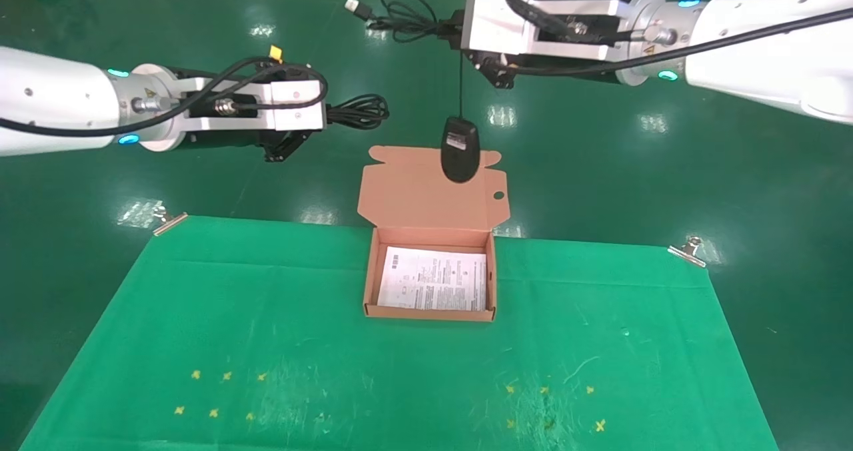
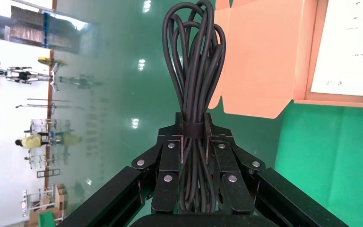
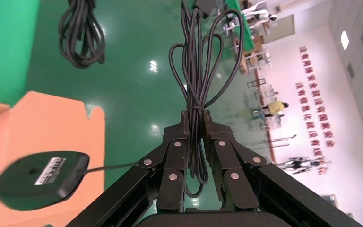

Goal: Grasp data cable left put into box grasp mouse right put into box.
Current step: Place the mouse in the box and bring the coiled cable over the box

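Left pincer (image 1: 318, 115) raised at 10 o'clock of the box (image 1: 430, 308), clamped tight on the data cable (image 1: 358, 112), whose loops stick out past the fingertips; right pincer (image 1: 450, 28) high at 12 o'clock, closed on the mouse's bundled cord (image 1: 403, 16); mouse (image 1: 460, 149) dangles below, over the open lid (image 1: 426, 198); box on desk (image 1: 266, 318), open, paper sheet (image 1: 433, 279) inside.

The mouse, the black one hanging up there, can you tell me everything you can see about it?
The mouse is small, black and oval, with smooth plastic-looking sides and a pale label on its underside. It touches nothing below: it dangles in the air on its thin black cord, above the open lid of the box. The right gripper is shut on the bundled loops of that cord, whose USB plug sticks out beyond.
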